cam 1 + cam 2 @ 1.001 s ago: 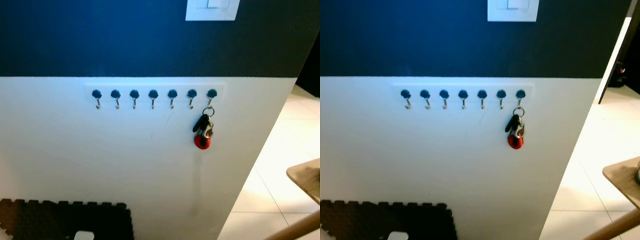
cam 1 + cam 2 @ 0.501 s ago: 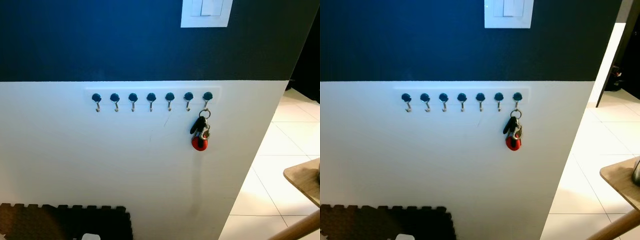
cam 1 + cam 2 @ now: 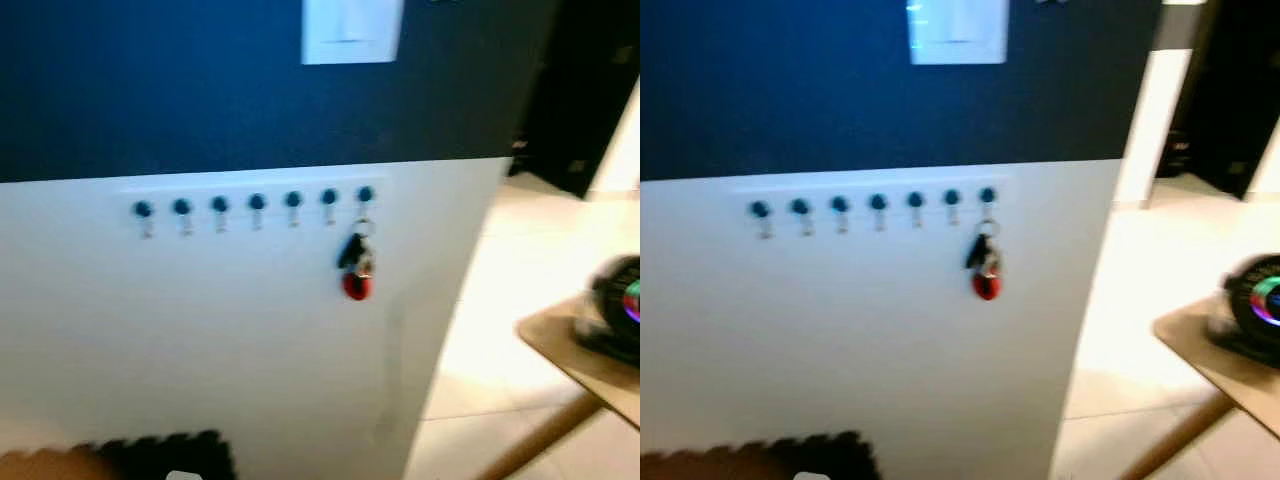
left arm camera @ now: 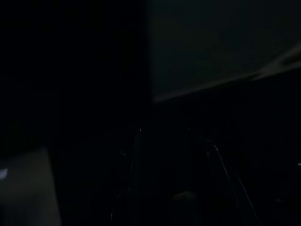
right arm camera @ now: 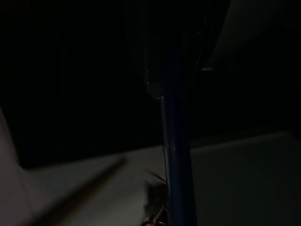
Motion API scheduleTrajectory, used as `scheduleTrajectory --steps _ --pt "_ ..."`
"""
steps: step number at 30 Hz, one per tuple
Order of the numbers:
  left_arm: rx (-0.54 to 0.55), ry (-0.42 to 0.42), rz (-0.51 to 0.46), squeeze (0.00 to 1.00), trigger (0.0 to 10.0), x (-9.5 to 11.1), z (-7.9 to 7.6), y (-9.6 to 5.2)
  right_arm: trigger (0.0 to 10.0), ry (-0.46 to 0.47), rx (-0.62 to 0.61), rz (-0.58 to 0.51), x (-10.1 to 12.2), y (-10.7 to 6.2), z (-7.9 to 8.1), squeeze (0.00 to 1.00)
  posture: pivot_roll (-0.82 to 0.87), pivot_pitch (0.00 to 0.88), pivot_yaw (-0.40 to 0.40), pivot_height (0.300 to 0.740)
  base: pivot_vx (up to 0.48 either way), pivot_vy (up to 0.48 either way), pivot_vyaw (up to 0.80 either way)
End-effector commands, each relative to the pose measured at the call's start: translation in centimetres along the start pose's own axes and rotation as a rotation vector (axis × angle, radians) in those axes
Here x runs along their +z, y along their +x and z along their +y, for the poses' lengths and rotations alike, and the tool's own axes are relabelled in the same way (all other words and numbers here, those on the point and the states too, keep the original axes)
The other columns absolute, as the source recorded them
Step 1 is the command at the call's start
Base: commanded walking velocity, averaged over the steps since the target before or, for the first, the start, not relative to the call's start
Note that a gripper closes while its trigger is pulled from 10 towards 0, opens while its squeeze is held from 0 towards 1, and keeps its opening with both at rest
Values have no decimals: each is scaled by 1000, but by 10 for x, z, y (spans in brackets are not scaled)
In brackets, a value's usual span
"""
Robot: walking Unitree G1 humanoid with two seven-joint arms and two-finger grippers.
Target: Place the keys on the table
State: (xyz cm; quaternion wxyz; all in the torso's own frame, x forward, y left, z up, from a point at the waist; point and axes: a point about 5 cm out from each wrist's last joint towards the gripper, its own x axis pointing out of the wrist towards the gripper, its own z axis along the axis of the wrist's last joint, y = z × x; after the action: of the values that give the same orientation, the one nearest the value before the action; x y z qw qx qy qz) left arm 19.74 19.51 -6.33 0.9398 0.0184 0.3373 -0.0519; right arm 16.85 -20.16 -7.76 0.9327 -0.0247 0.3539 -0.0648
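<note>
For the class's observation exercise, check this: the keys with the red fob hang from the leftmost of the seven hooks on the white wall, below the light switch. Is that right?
Not quite. The keys hang from the rightmost hook of the row, not the leftmost, as the left eye view shows. The rest stands: seven hooks on the white wall, with the light switch higher up.

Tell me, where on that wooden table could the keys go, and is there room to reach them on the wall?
The wooden table shows bare top on its near-left corner, beside the round dark gadget. The keys hang from the rightmost hook; bare white wall lies below and to their right. The six other hooks line up on their left.
</note>
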Motion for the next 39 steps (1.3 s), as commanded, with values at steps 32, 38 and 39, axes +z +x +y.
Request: scheduleTrajectory --steps 32,38,39 --pt "-16 29 12 0 10000 -3 -2 -1 10000 -23 14 12 -3 -1 3 0 13 50 25 740 0 0 -800" --pt "-17 32 11 0 10000 -4 -3 -1 10000 -28 17 14 -3 0 3 0 14 49 24 740 0 0 -800" --pt "-17 32 10 0 10000 -4 -3 -1 10000 -29 18 14 -3 0 3 0 14 49 24 740 0 0 -800"
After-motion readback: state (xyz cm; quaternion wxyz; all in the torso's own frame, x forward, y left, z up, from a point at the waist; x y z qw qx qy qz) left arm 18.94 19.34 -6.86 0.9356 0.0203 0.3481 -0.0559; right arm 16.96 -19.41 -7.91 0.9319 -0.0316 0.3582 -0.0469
